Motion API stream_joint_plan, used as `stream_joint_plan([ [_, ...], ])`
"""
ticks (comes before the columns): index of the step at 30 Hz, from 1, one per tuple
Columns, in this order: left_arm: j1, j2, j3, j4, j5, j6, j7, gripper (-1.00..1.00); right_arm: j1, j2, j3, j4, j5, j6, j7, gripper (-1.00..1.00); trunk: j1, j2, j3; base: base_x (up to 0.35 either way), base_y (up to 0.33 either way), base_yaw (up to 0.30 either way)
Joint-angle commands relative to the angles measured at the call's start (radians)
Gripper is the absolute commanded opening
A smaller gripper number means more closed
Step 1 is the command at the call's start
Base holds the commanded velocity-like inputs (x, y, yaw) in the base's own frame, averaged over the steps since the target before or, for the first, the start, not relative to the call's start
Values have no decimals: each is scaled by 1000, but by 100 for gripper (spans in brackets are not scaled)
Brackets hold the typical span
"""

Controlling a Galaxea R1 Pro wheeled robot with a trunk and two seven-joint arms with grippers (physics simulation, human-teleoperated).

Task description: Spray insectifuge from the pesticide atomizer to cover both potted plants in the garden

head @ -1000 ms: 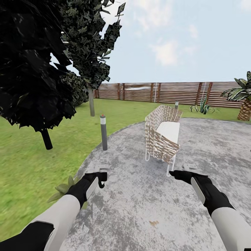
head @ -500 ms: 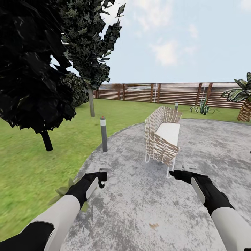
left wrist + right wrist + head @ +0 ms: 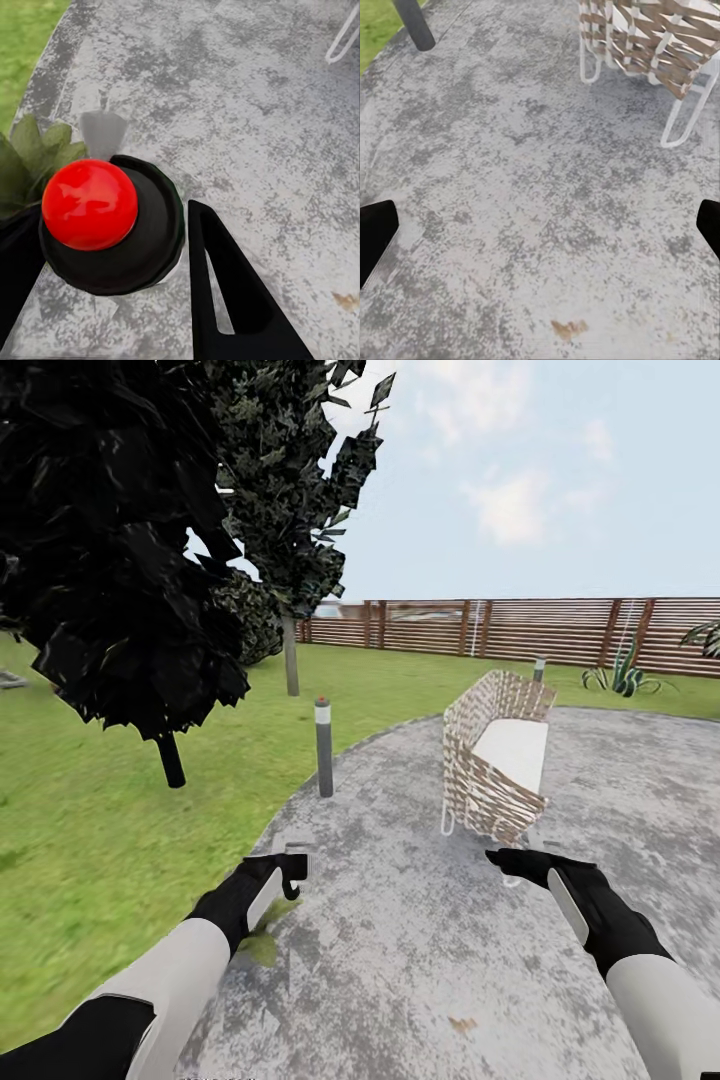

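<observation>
We've got the pesticide atomizer (image 3: pixel 111 225) in hand already: the left wrist view looks down on its red top and dark body sitting between the left gripper's (image 3: pixel 290 868) fingers (image 3: pixel 232 300), so we judge that pincer clamped on it, tho contact on the far side isn't clear. Pick-up looks done; spraying not started, as far as we can tell.

Taking the bollard lamp (image 3: pixel 323 746) as our landmark, going left to right: well left of it, lawn (image 3: pixel 90 840) and a big dark-leaved tree (image 3: pixel 110 550). On the near side of the lamp, by the patio (image 3: pixel 400 960) edge and just under the left gripper, green pointed leaves (image 3: pixel 34 154), prob. one potted plant, partly hidden. Right of the lamp stands a woven bench (image 3: pixel 495 755), w/ the fence (image 3: pixel 520 628) behind. Further right, the right gripper (image 3: pixel 520 858) hovers over bare patio, fingers wide apart and empty per the right wrist view.

Left to do: aim the nozzle at this plant, cover it, then find and cover the 2nd one. We can't say which plant that is.
</observation>
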Motion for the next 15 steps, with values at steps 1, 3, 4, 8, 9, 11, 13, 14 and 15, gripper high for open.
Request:
stream_joint_plan([
  [1,-1,1,-8,-1,10,4,8,-100,0,0,-1,-2,-3,5,2,100,-4,7,2,0,0,231],
  [3,-1,1,-7,-1,10,4,8,-100,0,0,-1,-2,-3,5,2,100,-12,21,8,0,0,231],
  [4,-1,1,-7,-1,10,4,8,-100,0,0,-1,-2,-3,6,2,100,-16,28,11,0,0,231],
  [8,-1,1,-8,-1,10,4,8,-100,0,0,-1,-2,-3,6,2,100,-31,56,24,0,0,231],
  [9,-1,1,-8,-1,10,4,8,-100,0,0,-1,-2,-3,6,2,100,-35,63,27,0,0,231],
  [11,-1,1,-8,-1,10,4,8,-100,0,0,-1,-2,-3,6,2,100,-42,77,33,0,0,230],
  [13,-1,1,-7,-1,10,4,8,-100,0,0,-1,-2,-3,6,2,100,-50,91,40,0,0,231],
  [14,-1,1,-8,-1,10,4,8,-100,0,0,-1,-2,-3,6,2,100,-54,98,43,0,0,231],
  [15,-1,1,-7,-1,10,4,8,-100,0,0,-1,-2,-3,6,2,100,-58,105,46,0,0,231],
])
